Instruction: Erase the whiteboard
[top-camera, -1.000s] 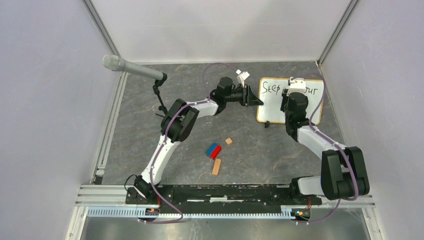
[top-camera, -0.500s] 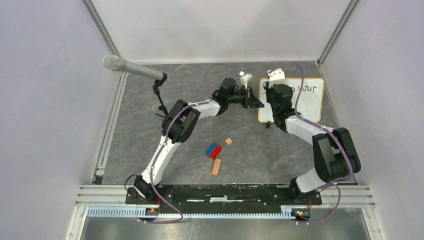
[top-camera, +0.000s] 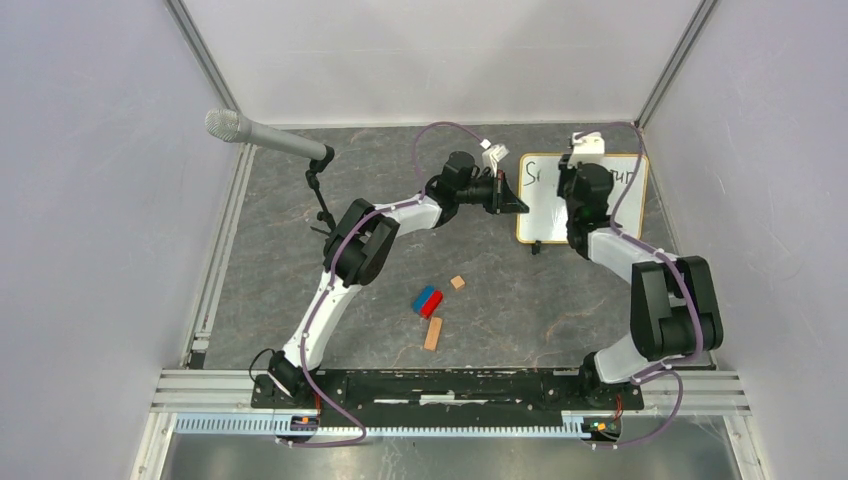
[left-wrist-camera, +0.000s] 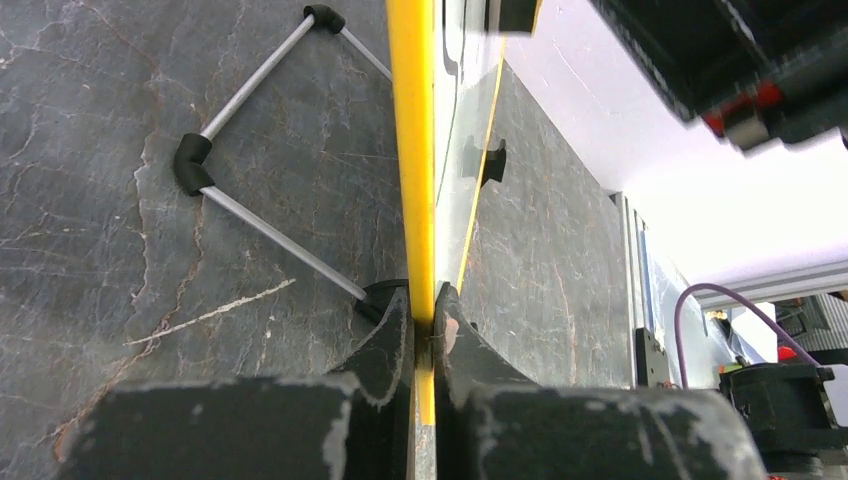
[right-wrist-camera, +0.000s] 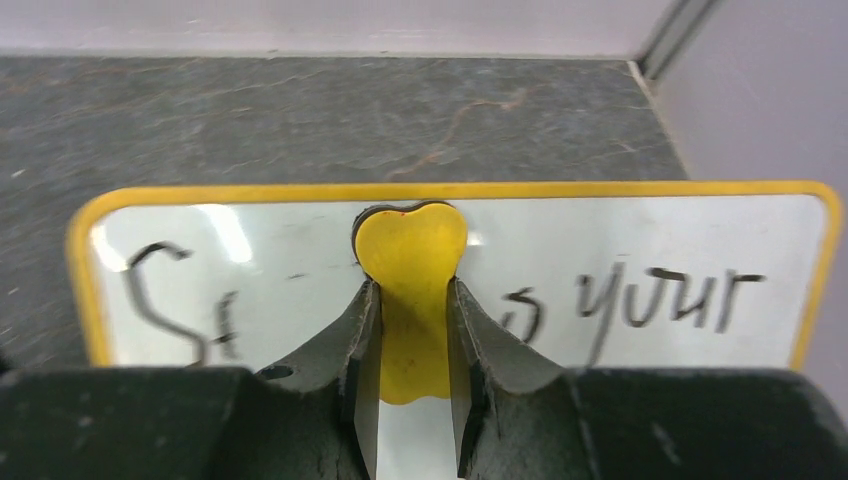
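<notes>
Whiteboard: the small flat rectangular whiteboard (top-camera: 548, 205), glossy white with rounded corners and a thin yellow rim, sits at the far right of the table, between my two wrists.
Writing: dark handwritten strokes run along its top strip. An "S" at the left and "your" at the right read clearly in my right wrist view; part of the middle is hidden.
Left tool: my left tool (left-wrist-camera: 425, 305) is clenched on the board's yellow rim at its left edge, the scuffed black fingers (left-wrist-camera: 385, 340) pressed against either face.
Right tool: my right tool (right-wrist-camera: 410, 295) is clamped on a flat yellow bone-shaped eraser piece (right-wrist-camera: 410, 235). It is smooth, with a thin dark layer showing behind its two top lobes. It hangs over the board's top middle, and I cannot tell whether it touches the surface.
Table: the table (top-camera: 265, 255) is dark grey, matt and veined like stone.
Rods: thin silver rods (left-wrist-camera: 255, 77) joined by black elbow pieces form the stand behind the board.
Microphone: a grey microphone with a mesh head (top-camera: 262, 135) stands on a slim black stand at the far left.
Blocks: a blue-and-red block (top-camera: 428, 300), a small tan wooden cube (top-camera: 457, 282) and a tan wooden oblong (top-camera: 433, 333) lie near the table's middle, well apart from the board.
</notes>
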